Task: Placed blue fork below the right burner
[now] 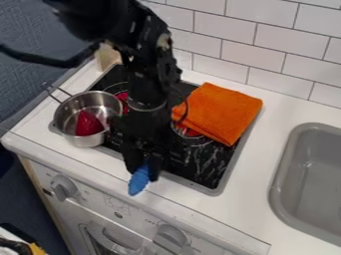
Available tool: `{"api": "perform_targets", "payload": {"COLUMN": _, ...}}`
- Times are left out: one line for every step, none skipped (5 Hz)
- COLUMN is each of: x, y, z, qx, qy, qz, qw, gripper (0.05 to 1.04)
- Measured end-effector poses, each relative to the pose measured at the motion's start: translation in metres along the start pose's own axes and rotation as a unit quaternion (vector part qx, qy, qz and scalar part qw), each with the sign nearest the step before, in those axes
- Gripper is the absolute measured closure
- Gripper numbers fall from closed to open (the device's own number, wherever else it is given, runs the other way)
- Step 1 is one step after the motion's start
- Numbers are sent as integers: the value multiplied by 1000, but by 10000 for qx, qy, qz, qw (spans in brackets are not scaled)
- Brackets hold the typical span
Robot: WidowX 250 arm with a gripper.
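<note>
The gripper (142, 171) hangs over the front edge of the black stove top, left of the right burner (194, 139). It is shut on the blue fork (138, 182), whose blue end sticks out below the fingertips, pointing down and toward the front. The rest of the fork is hidden by the gripper. An orange cloth (223, 112) covers part of the right burner.
A metal pot (67, 119) with a red object (88, 123) inside stands at the stove's left. A grey sink (286, 179) lies to the right. White tiles (253, 42) rise behind, and knobs (64, 187) line the front panel.
</note>
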State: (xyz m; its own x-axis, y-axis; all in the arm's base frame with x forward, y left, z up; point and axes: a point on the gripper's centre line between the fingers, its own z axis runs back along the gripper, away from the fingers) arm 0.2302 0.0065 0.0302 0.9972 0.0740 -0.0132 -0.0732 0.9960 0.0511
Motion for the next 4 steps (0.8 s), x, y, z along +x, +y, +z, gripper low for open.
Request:
{"api": "perform_targets", "payload": {"x": 5, "y": -4, "z": -3, "qx": 24, "qy": 15, "qz": -46, "qw": 10000, "gripper": 642}}
{"api": "perform_targets", "payload": {"x": 4, "y": -5, "z": -7, "qx": 11, "qy": 102, "qz": -44, "qw": 9999, "gripper": 337}}
{"api": "perform_targets", "payload": {"x": 2, "y": -4, "z": -4, "qx": 24, "qy": 147, "qz": -131, "qw": 9998, "gripper": 94}}
{"api": "perform_targets", "payload": {"x": 2, "y": 0, "z": 20, "qx": -7, "qy": -138, "qz": -174, "qw": 9998, "gripper": 80}}
